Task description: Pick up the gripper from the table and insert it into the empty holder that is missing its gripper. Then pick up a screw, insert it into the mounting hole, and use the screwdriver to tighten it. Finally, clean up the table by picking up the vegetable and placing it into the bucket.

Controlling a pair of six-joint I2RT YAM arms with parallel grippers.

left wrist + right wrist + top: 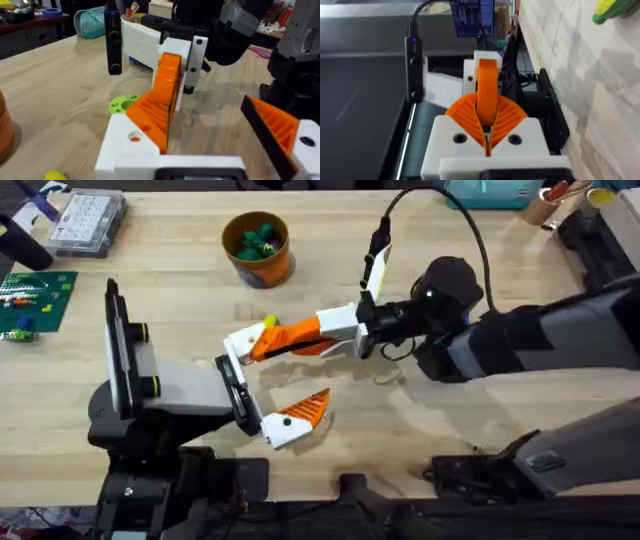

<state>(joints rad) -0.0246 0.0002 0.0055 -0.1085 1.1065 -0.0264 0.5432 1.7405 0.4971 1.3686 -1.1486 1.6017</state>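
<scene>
A pale wooden tabletop (180, 300) with visible straight grain and a smooth, matt finish. The right arm's hand (262, 343) has matt white plastic finger blocks with ribbed orange plastic pads. A small round orange-brown bucket (259, 250) looks smooth and slightly glossy. A clear plastic compartment box (88, 222) is shiny. A flat green circuit board (35, 297) looks matt.

Black arms, white end effectors, seemingly ribbed orange pads (160, 107).
</scene>
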